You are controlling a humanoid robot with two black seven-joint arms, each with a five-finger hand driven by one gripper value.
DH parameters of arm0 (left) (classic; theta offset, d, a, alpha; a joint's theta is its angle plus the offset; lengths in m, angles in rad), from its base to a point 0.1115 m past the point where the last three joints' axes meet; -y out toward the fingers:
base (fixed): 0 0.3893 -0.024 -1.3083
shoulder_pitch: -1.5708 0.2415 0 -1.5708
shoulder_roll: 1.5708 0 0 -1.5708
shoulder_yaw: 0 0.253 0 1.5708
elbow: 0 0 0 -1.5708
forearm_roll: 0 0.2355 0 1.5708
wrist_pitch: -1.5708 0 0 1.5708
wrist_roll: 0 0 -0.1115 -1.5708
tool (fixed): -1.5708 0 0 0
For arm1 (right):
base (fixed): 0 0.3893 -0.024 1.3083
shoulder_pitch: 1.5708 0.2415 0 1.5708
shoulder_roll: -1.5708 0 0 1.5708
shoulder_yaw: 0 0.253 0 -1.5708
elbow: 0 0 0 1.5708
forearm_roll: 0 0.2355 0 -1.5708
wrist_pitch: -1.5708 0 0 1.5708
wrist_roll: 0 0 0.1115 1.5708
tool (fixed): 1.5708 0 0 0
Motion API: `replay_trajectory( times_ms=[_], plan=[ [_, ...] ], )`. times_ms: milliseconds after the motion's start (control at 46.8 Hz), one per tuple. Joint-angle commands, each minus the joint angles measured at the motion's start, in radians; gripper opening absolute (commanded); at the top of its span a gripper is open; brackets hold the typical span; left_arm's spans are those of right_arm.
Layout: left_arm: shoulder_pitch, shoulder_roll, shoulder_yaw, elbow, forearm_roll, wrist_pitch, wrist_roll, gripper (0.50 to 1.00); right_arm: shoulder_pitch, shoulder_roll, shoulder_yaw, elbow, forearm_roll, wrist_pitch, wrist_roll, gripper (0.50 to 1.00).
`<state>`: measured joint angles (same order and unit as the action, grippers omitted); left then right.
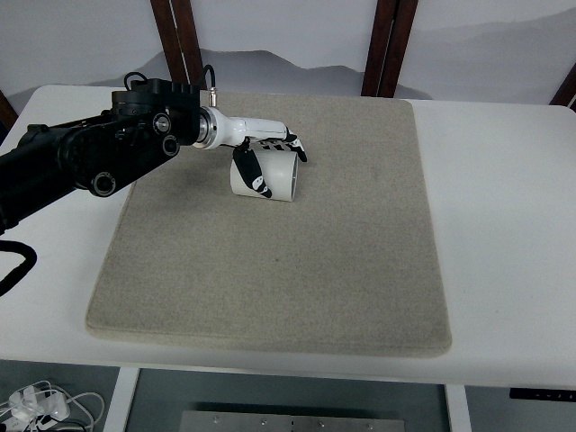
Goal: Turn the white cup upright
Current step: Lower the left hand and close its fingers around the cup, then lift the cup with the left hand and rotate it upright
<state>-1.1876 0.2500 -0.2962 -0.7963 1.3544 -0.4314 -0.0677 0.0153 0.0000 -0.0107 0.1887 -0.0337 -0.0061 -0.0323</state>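
Below the desk's near edge: grey floor, a metal plate [261, 420] at bottom centre, and a tangle of white cables [40, 405] at the bottom left corner.

Desk [504, 225]: white top, spanning the full width of the view. A black cable loop [13, 265] shows at its left edge.

Mat [279, 270]: beige felt, rectangular, covering the middle of the desk; near half bare.

White cup [270, 175]: lying on its side on the mat's far half, left of centre, axis running roughly left to right, the open end not clearly discernible.

Left hand [265, 148]: white with black fingertips, on a black arm [81, 153] that enters from the left edge and crosses the mat's far left corner. The fingers are draped over the top of the cup, one black-tipped digit curling down its near left side; contact is evident, though how firm the grip is cannot be judged.

Beyond the far edge: pale wall, with dark brown wooden posts [175, 40] at left and centre-right.
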Motion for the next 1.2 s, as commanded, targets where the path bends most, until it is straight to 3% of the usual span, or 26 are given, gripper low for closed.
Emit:
replay_trajectory(
  times_ms=[0,171,897,1110,1174],
  plan=[
    [-0.001,0.000,0.000,0.000,0.000,0.002,-0.001,0.615,0.000,0.000,0.000,0.000,0.000,0.000,0.000,0.952],
    [0.000,0.000,0.000,0.000,-0.003,0.005,-0.001,0.500,0.000,0.000,0.000,0.000,0.000,0.000,0.000,0.952],
    [-0.015,0.011,-0.090,0.015,-0.098,0.017,-0.021,0.500,0.000,0.000,0.000,0.000,0.000,0.000,0.000,0.952],
    [-0.017,0.025,-0.136,0.083,-0.299,-0.001,-0.056,0.500,0.000,0.000,0.000,0.000,0.000,0.000,0.000,0.952],
    [-0.015,0.043,-0.141,0.098,-0.415,-0.038,-0.086,0.500,0.000,0.000,0.000,0.000,0.000,0.000,0.000,0.952]
  ],
)
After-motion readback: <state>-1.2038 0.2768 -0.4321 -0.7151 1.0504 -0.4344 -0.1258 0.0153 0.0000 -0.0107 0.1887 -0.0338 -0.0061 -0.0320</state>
